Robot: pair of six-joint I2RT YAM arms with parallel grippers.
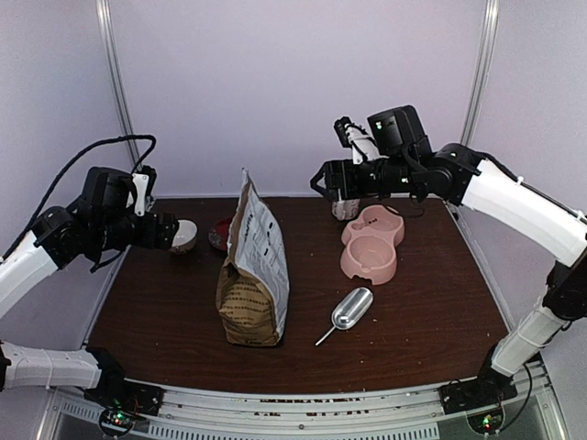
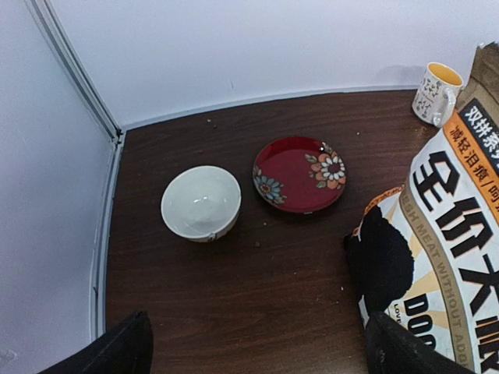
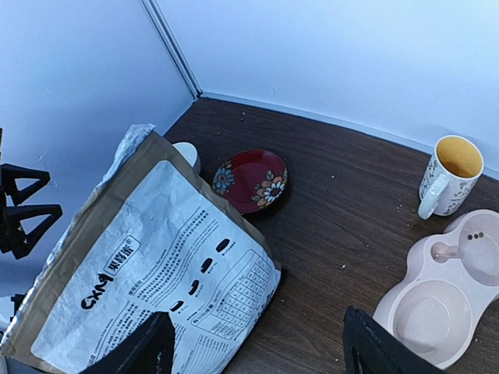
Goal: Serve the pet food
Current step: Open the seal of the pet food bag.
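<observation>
Tabletop [image 1: 413, 312] of dark wood carries everything. Tall tan paper bag [image 1: 252, 275] stands upright near its middle; the pet food itself is hidden from every view. Right of the bag and further back lies the pink 2-well feeder [image 1: 371, 243]. Left gripper [image 2: 257, 327] hangs left of the bag, jaws wide, holding nothing; right gripper [image 3: 257, 319] hangs behind the bag to the right, jaws also wide and empty. Metal scoop [image 1: 351, 310] lies right of the bag. Red saucer [image 2: 299, 173] sits just behind the bag, white bowl [image 2: 201, 202] further left, mug [image 3: 450, 178] behind-right, beside the feeder.
</observation>
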